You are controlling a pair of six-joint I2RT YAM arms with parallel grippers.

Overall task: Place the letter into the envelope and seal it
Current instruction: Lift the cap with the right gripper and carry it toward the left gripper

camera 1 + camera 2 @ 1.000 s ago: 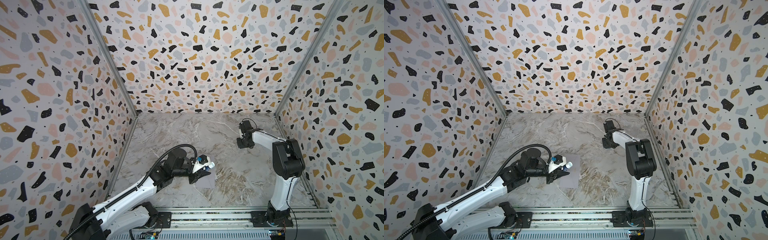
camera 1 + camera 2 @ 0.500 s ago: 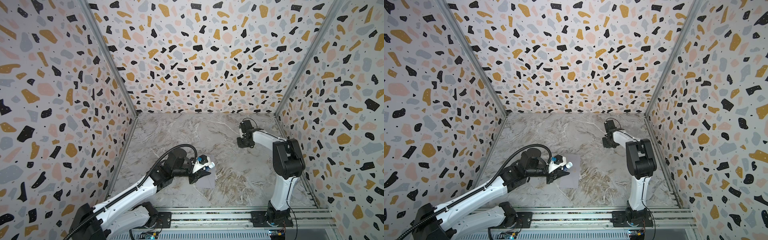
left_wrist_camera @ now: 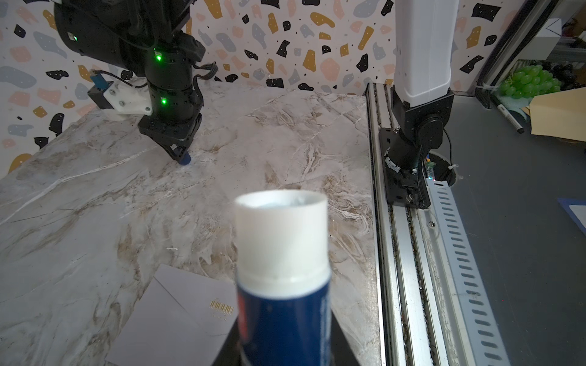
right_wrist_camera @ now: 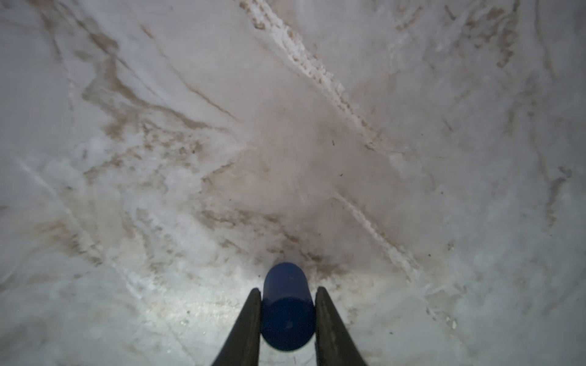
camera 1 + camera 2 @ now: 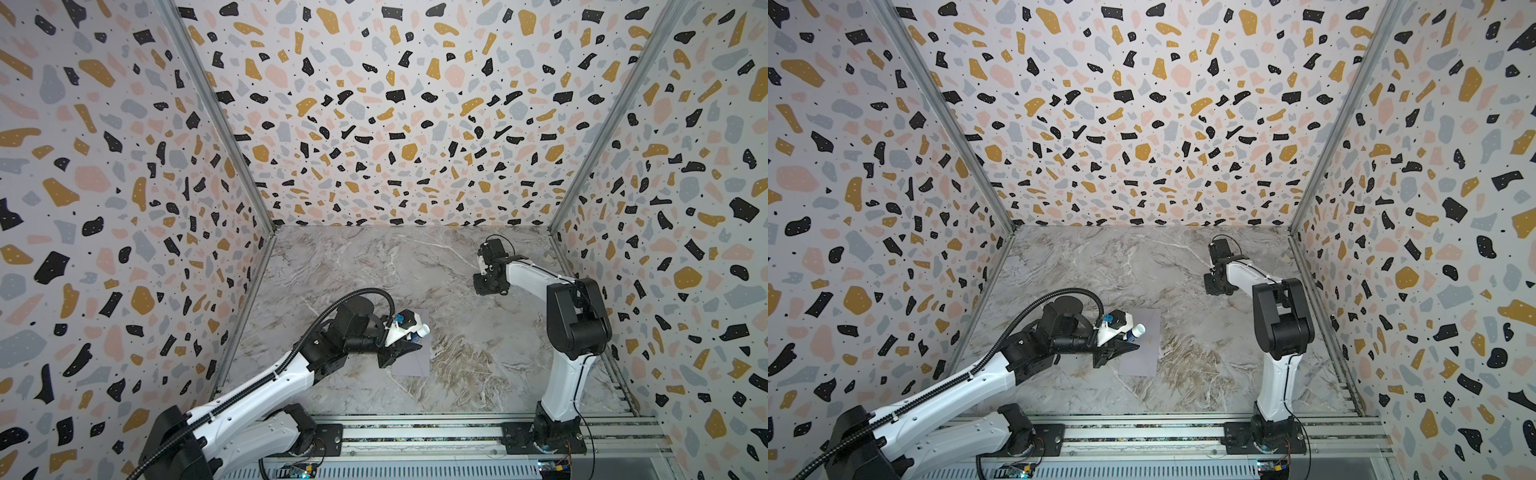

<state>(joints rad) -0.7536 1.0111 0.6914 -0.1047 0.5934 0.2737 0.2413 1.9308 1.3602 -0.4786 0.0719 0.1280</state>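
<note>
The pale grey-lavender envelope [image 5: 415,362] [image 5: 1142,355] lies flat on the marble table with its flap down, and its small gold mark [image 3: 222,306] shows. The letter is hidden. My left gripper [image 5: 404,348] [image 5: 1120,348] [image 3: 282,351] hovers over the envelope's left part, shut on a blue glue stick [image 5: 420,331] [image 5: 1137,331] [image 3: 282,253] whose white uncapped end points right. My right gripper [image 5: 487,287] [image 5: 1216,286] [image 3: 180,156] [image 4: 288,301] points down at the far right of the table, shut on a dark blue cap [image 4: 287,282] [image 3: 185,161] that touches the marble.
Terrazzo walls close in the table on three sides. A metal rail [image 5: 415,432] [image 3: 409,253] with both arm bases runs along the front edge. Beyond the rail, in the left wrist view, lie green grapes [image 3: 528,80], a marker [image 3: 509,117] and tan paper [image 3: 561,117].
My right wrist has shifted very slightly to the back right. The left arm, the glue stick and the envelope have not moved.
</note>
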